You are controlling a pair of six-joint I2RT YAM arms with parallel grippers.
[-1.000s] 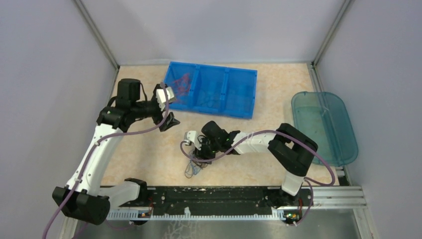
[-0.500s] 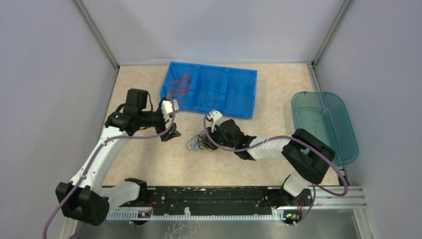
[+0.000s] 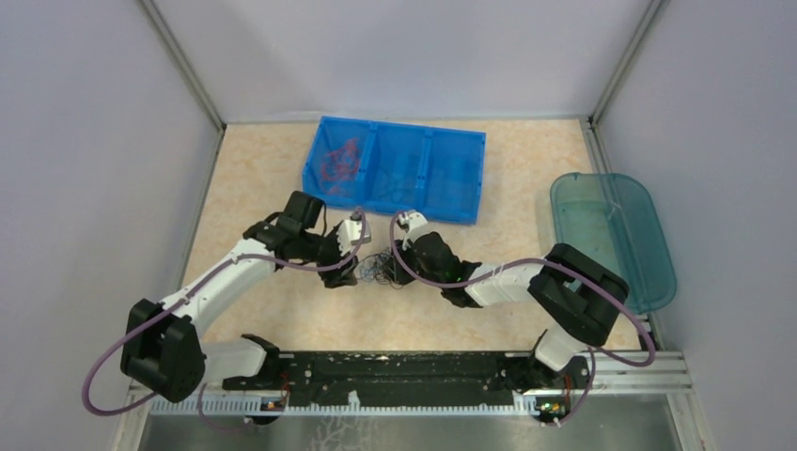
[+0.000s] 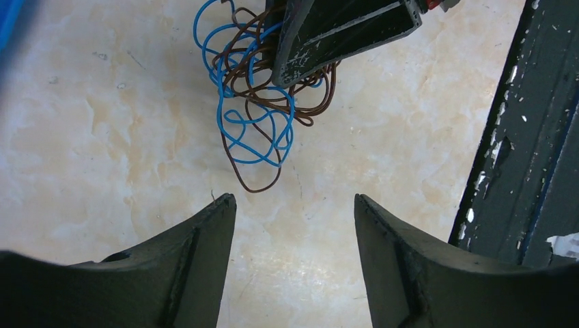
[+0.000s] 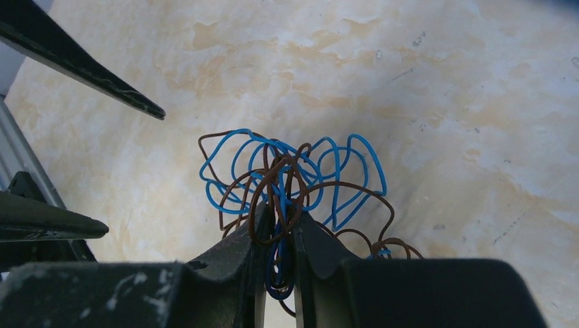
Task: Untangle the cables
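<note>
Clump of blue and brown cables (image 3: 379, 269) on the table (image 3: 273, 188), at 6 o'clock from the blue bin (image 3: 442, 178) (red wires (image 3: 336, 162) in its left compartment), right gripper (image 5: 280, 229) pinched onto the clump's loops, left gripper (image 4: 293, 208) gaping and empty, clump at its 3 o'clock.

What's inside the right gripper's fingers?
A tangle of blue and brown cables, pinched by the right gripper; its fingers hide the strands lower down.
</note>
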